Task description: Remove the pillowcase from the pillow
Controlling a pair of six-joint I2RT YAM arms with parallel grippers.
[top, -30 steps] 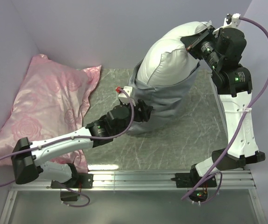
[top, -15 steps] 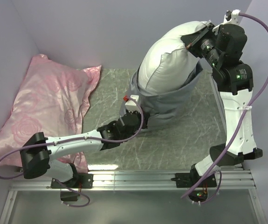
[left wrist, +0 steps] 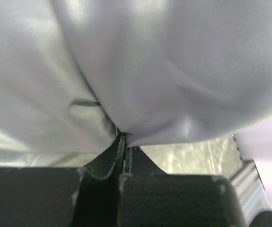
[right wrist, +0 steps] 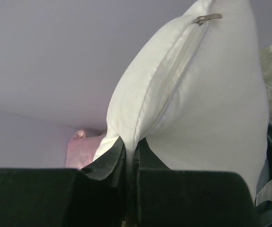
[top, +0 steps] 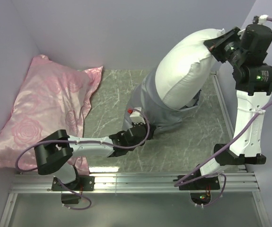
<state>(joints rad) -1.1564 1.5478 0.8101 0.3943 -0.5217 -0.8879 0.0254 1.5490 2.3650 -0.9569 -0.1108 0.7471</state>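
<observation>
The right gripper (right wrist: 130, 152) clamps a corner of the plump white pillow (top: 183, 71) above the bench's (top: 108, 94) far right. The left gripper (left wrist: 124, 143) pinches the grey fabric pillowcase (top: 151, 101).

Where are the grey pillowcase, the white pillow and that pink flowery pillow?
pillowcase (top: 151, 105), top external view, on the bunched grey fabric below the pillow.
pillow (top: 185, 71), top external view, on the middle of its bare white bulge.
pink pillow (top: 46, 111), top external view, on the centre of its rose-patterned face.
</observation>
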